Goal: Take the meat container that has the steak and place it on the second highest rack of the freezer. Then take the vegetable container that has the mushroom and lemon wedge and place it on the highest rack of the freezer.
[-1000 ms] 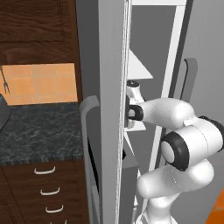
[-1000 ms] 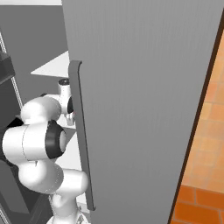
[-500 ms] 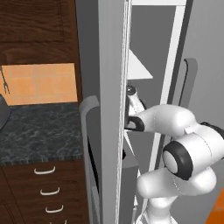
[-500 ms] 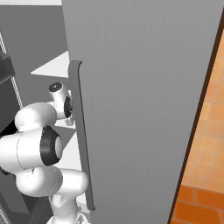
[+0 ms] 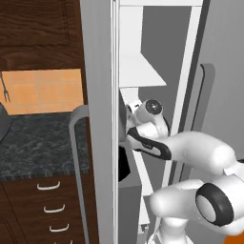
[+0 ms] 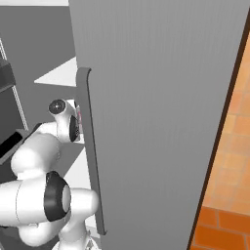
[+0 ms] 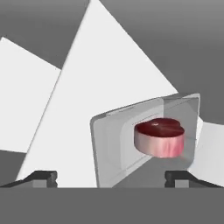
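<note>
The clear meat container [image 7: 131,148] lies on a white rack [image 7: 87,87] inside the freezer [image 5: 97,95], just ahead of my hand. The red-pink steak [image 7: 159,137] sits in it. My gripper [image 7: 111,177] is open, one fingertip [image 7: 41,177] at each side, and neither touches the tray. In the left base view my hand [image 5: 143,114] reaches in behind the door's edge, below a white shelf [image 5: 140,71]. In the right base view my wrist [image 6: 61,122] is beside the door handle [image 6: 90,146]. The vegetable container is out of view.
The right freezer door [image 6: 161,97] stands close on my right and the left door on my left, leaving a narrow gap. A dark bin [image 5: 123,164] hangs inside the left door. A dark stone counter [image 5: 38,143] with drawers [image 5: 47,205] lies to the left.
My fingers have stayed wide open, nearing the meat container on the rack. My elbow has sunk lower and the forearm has drawn back.
</note>
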You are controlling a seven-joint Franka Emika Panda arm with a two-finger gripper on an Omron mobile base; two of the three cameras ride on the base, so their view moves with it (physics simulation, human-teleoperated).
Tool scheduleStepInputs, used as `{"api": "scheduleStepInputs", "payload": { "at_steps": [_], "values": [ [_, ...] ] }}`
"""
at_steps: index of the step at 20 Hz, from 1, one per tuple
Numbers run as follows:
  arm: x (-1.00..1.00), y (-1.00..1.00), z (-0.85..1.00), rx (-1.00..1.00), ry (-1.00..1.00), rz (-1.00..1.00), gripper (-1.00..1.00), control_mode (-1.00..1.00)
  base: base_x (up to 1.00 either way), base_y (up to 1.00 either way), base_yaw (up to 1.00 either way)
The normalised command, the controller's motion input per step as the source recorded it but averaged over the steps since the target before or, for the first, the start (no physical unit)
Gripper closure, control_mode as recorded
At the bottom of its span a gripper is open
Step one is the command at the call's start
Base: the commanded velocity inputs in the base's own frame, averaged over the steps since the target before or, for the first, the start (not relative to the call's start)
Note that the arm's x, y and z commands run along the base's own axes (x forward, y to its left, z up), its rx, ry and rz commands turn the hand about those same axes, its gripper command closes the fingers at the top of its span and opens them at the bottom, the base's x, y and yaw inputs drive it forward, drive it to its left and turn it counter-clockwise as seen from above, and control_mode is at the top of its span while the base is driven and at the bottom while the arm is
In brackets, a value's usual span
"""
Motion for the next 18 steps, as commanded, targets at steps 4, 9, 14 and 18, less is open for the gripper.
{"api": "scheduleStepInputs", "payload": {
  "at_steps": [4, 9, 14, 18],
  "values": [
    [-0.65, 0.07, 0.69, 0.01, 0.13, 0.15, -1.0, -1.0, 0.0, 0.0, 0.0],
    [-1.0, 0.64, 0.25, -0.19, -0.25, 0.0, -1.0, -1.0, 0.0, 0.0, 0.0],
    [-1.0, 0.08, 0.73, -0.02, -0.02, 0.09, -1.0, -1.0, 0.0, 0.0, 0.0],
    [-1.0, -0.03, 0.54, 0.0, -0.17, 0.01, -1.0, -1.0, 0.0, 0.0, 0.0]
  ]
}}
